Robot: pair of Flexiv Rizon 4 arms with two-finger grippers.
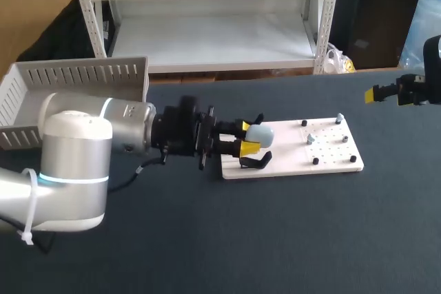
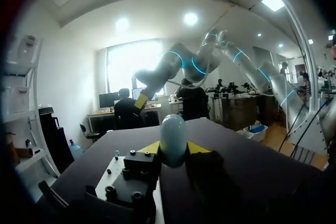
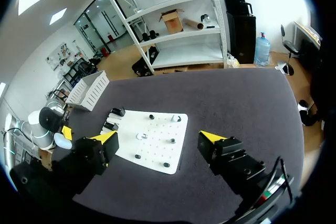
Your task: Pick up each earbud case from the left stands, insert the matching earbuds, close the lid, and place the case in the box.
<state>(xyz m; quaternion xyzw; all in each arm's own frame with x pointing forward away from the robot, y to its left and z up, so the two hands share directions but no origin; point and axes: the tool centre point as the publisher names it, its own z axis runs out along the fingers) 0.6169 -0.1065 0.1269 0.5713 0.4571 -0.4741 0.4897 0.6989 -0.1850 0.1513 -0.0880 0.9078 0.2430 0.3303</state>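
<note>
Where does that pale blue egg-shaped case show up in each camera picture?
Head view: the earbud case is between the yellow fingers of the left gripper, at the white board's left end.
Left wrist view: straight ahead, between the same fingers.
Right wrist view: tiny, left of the board, by the left gripper.
Shared landmark: those yellow fingers.

Our left arm (image 1: 103, 129) comes in from the tabletop's near left corner and lies level, its forearm stretched toward the middle. The left tool (image 1: 247, 137) points toward the right edge, both yellow-tipped fingers pressed on a pale blue earbud case (image 1: 262, 133) from two sides. Our right arm (image 1: 433, 67) hangs above the far right edge, with the right tool (image 3: 157, 139) high over the tabletop and its fingers spread wide.
</note>
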